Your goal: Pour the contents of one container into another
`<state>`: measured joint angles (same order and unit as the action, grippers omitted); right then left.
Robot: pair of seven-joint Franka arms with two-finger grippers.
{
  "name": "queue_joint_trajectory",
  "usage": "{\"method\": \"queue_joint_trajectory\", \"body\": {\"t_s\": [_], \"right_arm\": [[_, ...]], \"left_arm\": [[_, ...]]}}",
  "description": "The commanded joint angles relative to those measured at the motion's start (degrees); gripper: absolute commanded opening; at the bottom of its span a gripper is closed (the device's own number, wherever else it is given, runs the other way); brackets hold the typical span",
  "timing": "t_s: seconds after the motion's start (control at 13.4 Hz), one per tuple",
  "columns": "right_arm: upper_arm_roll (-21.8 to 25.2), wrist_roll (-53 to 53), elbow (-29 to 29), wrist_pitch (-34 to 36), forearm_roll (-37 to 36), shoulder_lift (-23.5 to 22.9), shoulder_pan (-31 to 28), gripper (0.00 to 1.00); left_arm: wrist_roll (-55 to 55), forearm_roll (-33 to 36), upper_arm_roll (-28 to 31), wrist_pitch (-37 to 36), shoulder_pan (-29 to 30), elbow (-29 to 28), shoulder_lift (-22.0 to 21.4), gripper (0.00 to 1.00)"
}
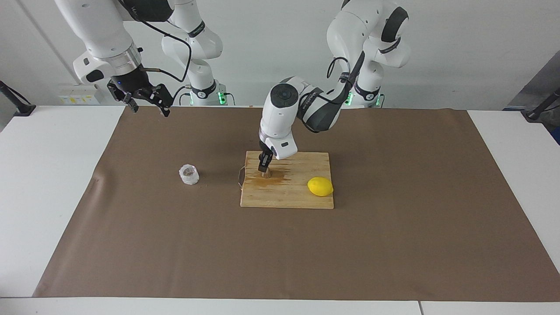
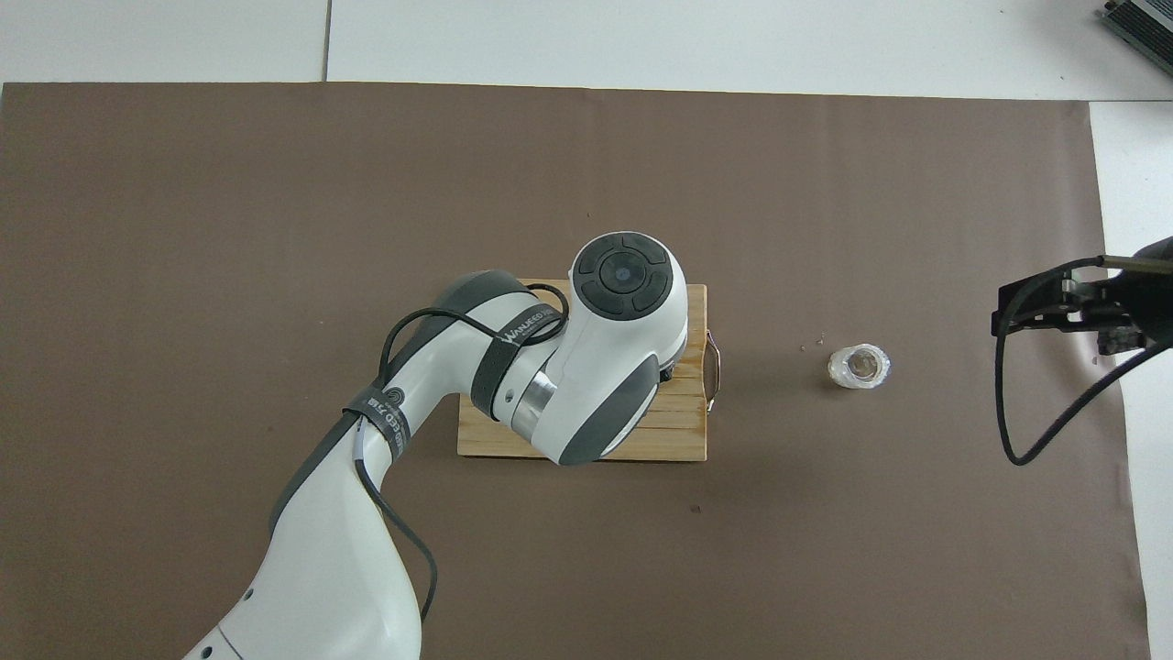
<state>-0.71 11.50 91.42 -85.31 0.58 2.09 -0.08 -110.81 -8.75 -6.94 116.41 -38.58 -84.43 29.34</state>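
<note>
The translucent crinkled cup (image 1: 189, 174) stands upright on the brown mat, beside the board toward the right arm's end; from overhead the cup (image 2: 860, 366) shows an open mouth. The small steel jigger (image 1: 266, 173) stands on the wooden cutting board (image 1: 302, 197). My left gripper (image 1: 264, 169) points straight down onto it, shut on its upper part. Overhead, the left wrist hides the jigger. My right gripper (image 1: 148, 109) hangs open and empty, high over the mat's edge at the right arm's end, apart from the cup. It also shows overhead as the right gripper (image 2: 1013, 312).
A yellow lemon (image 1: 320, 186) lies on the board's corner toward the left arm's end. A dark wet stain (image 1: 273, 179) spreads on the board (image 2: 683, 431) around the jigger. A wire handle (image 2: 715, 367) sticks out of the board toward the cup. Small crumbs lie beside the cup.
</note>
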Motion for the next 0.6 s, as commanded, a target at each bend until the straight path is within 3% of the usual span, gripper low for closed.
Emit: {"method": "queue_joint_trajectory", "body": {"t_s": [0.0, 0.07, 0.37, 0.52], "right_arm": [[0.0, -1.7, 0.7, 0.5, 1.3, 0.8, -0.7, 1.0], [-0.1, -1.7, 0.7, 0.5, 1.3, 0.7, -0.7, 1.0], [0.0, -1.7, 0.7, 0.5, 1.3, 0.8, -0.7, 1.0], [0.0, -1.7, 0.7, 0.5, 1.3, 0.8, -0.7, 1.0]], "left_arm": [[-0.7, -0.7, 0.7, 0.9, -0.7, -1.6, -1.0, 0.92], [-0.7, -0.4, 0.8, 0.2, -0.8, -1.4, -1.0, 1.0], [-0.5, 2.9, 0.9, -3.6, -0.5, 0.2, -1.3, 1.0], [0.2, 4.4, 1.0, -3.6, 0.0, 0.1, -3.7, 1.0]]}}
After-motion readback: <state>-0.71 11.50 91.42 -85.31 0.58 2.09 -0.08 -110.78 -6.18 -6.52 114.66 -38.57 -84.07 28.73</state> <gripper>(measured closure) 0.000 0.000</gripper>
